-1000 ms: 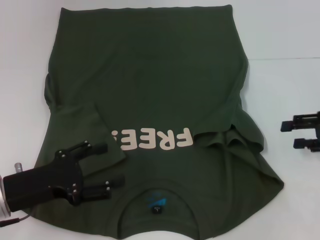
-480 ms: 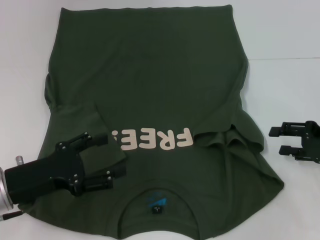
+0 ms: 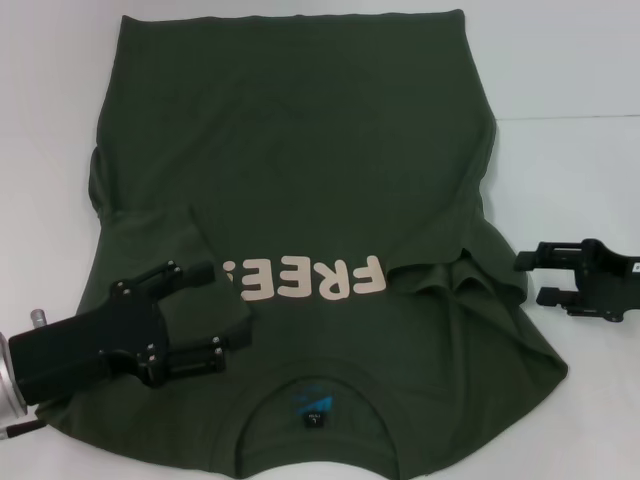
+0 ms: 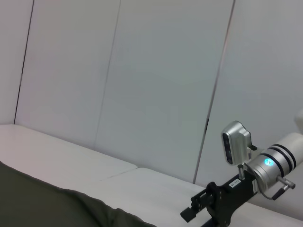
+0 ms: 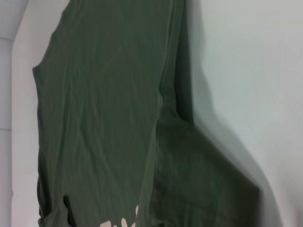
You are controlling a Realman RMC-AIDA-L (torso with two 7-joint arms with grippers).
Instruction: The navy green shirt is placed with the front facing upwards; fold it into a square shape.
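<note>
White table lies bare right of the navy green shirt; only the right end effector intrudes

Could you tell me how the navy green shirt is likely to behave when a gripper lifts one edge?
The navy green shirt will probably drape limply: its folded left sleeve lies flat and its right side is rumpled. It looks light, so it may drag across the table.

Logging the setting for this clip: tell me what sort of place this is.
Probably a lab or test cell: a plain white table holding only the navy green shirt, and bare pale wall panels behind it.
</note>
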